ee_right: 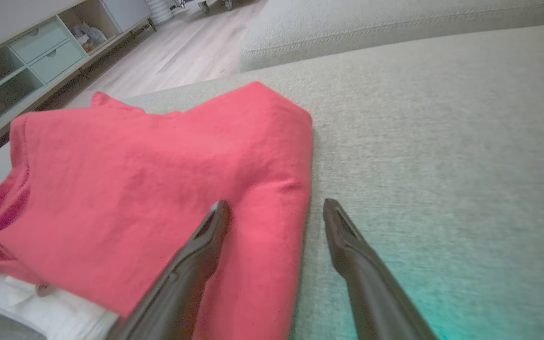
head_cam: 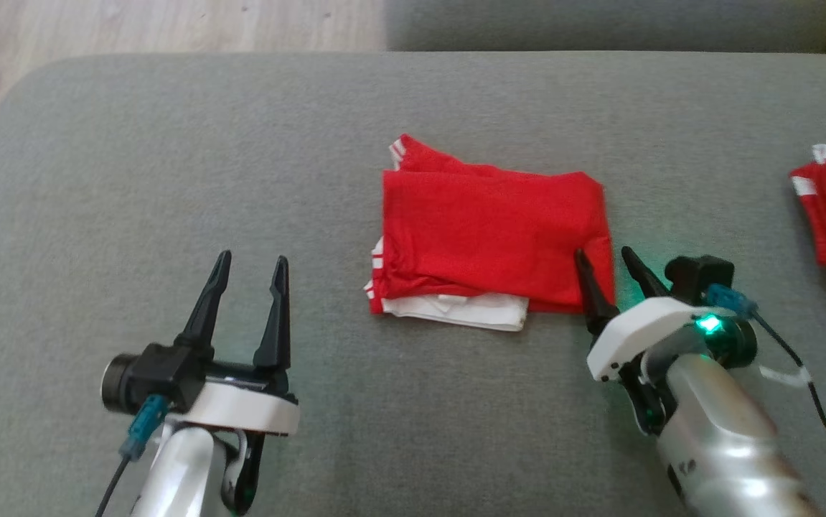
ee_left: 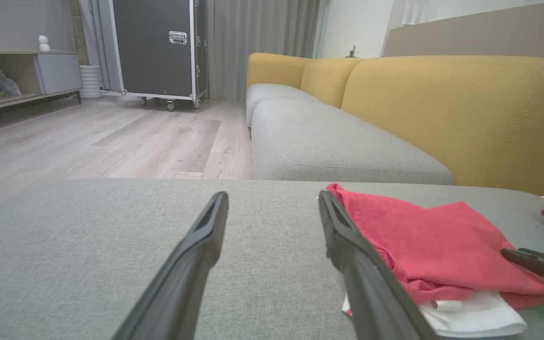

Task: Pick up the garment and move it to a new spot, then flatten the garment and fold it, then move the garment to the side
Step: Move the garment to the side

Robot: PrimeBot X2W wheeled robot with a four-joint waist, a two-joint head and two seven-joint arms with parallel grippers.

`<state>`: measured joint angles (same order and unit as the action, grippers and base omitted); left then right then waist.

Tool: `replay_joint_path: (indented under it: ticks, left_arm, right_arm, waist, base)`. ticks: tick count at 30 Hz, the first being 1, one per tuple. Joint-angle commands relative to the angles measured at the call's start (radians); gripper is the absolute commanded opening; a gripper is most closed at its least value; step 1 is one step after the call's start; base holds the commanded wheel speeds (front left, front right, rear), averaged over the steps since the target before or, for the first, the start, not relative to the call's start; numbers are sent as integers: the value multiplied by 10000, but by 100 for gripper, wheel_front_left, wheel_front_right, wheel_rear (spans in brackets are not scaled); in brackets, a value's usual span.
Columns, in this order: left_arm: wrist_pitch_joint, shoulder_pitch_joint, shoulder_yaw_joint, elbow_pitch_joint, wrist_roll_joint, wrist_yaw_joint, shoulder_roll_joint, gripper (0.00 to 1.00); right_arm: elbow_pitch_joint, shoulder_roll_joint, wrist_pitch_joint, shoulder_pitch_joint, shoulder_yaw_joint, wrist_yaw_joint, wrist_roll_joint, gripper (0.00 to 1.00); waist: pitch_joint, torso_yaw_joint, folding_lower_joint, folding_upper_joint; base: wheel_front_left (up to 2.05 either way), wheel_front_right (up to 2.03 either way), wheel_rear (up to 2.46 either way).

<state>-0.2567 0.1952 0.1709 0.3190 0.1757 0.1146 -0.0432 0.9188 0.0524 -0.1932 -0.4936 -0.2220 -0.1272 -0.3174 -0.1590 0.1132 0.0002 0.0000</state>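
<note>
Looking down from the head: finding the garment already folded into a red rectangle, with a white layer peeping out at the near edge, in the middle of the grey seat. Judging the pick-up, the flattening and the folding as done; left to do, seemingly, only the move to the side. Seeing the left gripper fully spread, holding nothing, well apart from the cloth on its right. Seeing the right gripper spread wide too and empty, at the near right corner of the garment, one finger over the red cloth, the other over bare seat.

Turning to the left wrist: looking low across the seat between the open fingers, with the garment off to the right, untouched. Adding to the head view: the thickness of the folded stack, a yellow backrest, a wooden floor and a black case.

Turning to the right wrist: seeing the garment's side edge running between the two fingers, so probably a grip on this corner next. Cannot tell whether the tips touch the cloth. Adding a shelf with drawers beyond.
</note>
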Motion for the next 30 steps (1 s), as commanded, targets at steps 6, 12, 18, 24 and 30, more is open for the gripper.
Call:
replay_joint_path:
  ticks: [6, 12, 18, 24, 30]
  left_arm:
    - [-51, 592, -125, -311, 63, 6, -70, 100]
    - [-51, 573, -98, -297, 99, -57, -70, 100]
    - [-51, 453, -216, -314, 43, -79, -70, 100]
    - [-51, 340, -349, -518, 60, -108, -70, 100]
    - [-51, 255, -241, -605, 164, -189, -70, 100]
  right_arm:
    - [1520, -22, 209, -1181, -1025, -35, -758, 100]
    - [2190, -22, -108, -1641, -1870, -35, -821, 0]
    - [2425, -22, -620, -2114, -1909, -35, 285, 0]
    - [1427, 222, -681, -2376, -824, -35, 2755, 0]
    - [333, 1205, -683, -2061, -242, -35, 4598, 0]
  waist:
    - [-235, 458, -2, 0]
    - [-214, 483, -2, 0]
    - [11, 98, -2, 0]
    - [276, -614, -2, 0]
    - [544, -1086, -2, 0]
  base:
    - [0, 0, 0]
    - [0, 0, 0]
    - [0, 0, 0]
    - [0, 0, 0]
    - [0, 0, 0]
